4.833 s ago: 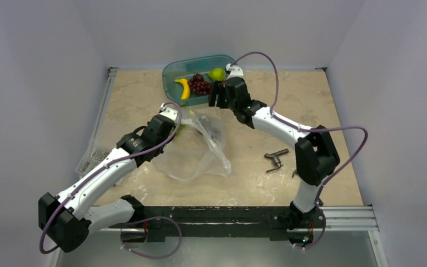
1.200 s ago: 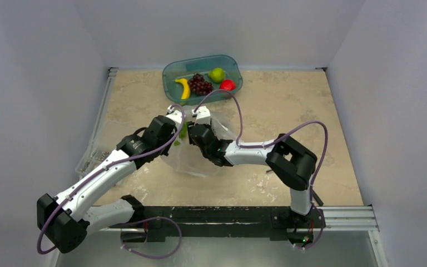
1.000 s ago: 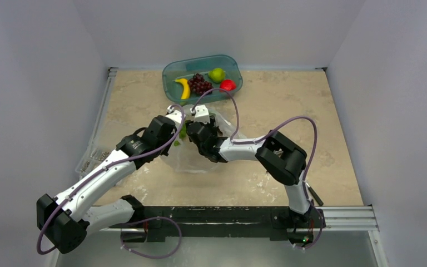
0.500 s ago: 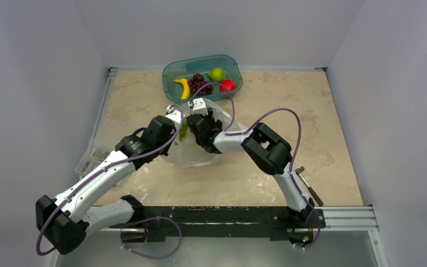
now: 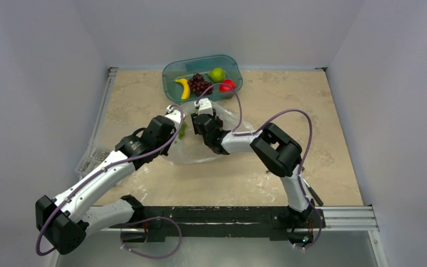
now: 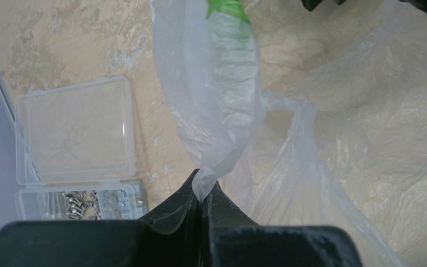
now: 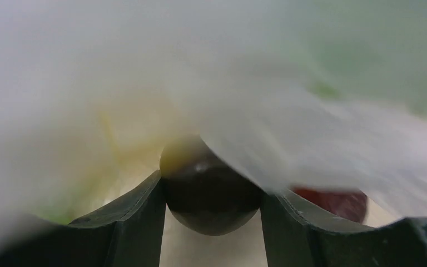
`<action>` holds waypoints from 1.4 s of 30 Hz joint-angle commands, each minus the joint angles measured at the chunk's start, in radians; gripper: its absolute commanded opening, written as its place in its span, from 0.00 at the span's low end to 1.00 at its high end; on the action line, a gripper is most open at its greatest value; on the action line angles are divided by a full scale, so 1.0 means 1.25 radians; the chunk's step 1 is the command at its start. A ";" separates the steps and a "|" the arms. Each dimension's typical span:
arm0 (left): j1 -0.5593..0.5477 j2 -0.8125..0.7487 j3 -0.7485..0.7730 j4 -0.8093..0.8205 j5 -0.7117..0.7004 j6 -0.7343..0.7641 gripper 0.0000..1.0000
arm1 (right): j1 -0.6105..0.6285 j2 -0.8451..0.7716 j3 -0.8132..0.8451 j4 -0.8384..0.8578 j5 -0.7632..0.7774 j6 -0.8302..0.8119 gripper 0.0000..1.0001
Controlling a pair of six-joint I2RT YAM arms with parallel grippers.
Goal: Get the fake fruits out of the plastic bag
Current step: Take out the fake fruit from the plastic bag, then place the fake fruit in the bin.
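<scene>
The clear plastic bag [image 5: 197,150] lies mid-table. My left gripper [image 5: 174,120] is shut on a twisted edge of the bag [image 6: 222,111] and holds it up; its jaws [image 6: 202,192] pinch the film. A green print [image 6: 228,8] shows on the bag near that edge. My right gripper [image 5: 203,119] is inside the bag's mouth. In the right wrist view its gripper [image 7: 211,192] is closed on both sides of a dark round fruit [image 7: 211,194], with blurred film over it. A banana [image 5: 183,87], purple grapes [image 5: 199,84] and a green apple [image 5: 217,74] lie in the teal tub [image 5: 169,71].
A red round fruit [image 5: 228,85] is in the tub too. A flat clear box of metal parts [image 5: 92,158] sits at the left edge, also in the left wrist view [image 6: 72,139]. A metal tool [image 5: 309,190] lies near the right arm's base.
My right arm swung from the tub into the bag. Over the last second its gripper moved a little toward the back, and the bag bunched up. The left gripper kept its hold.
</scene>
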 commanded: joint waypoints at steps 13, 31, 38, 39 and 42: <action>-0.006 0.007 0.009 0.009 -0.035 0.008 0.00 | 0.069 -0.452 -0.321 -0.021 -0.266 0.174 0.00; -0.005 -0.013 0.008 -0.004 -0.149 -0.005 0.00 | -0.050 -0.617 -0.110 -0.150 -0.093 0.119 0.00; -0.005 -0.065 -0.012 0.015 -0.240 -0.010 0.00 | -0.161 -0.320 0.180 -0.283 -0.150 0.094 0.00; -0.006 -0.074 -0.017 0.024 -0.234 -0.004 0.00 | -0.176 -0.266 0.229 -0.305 -0.158 0.091 0.00; -0.005 -0.080 -0.026 0.037 -0.201 0.007 0.00 | -0.199 -0.163 0.323 -0.311 -0.174 0.074 0.00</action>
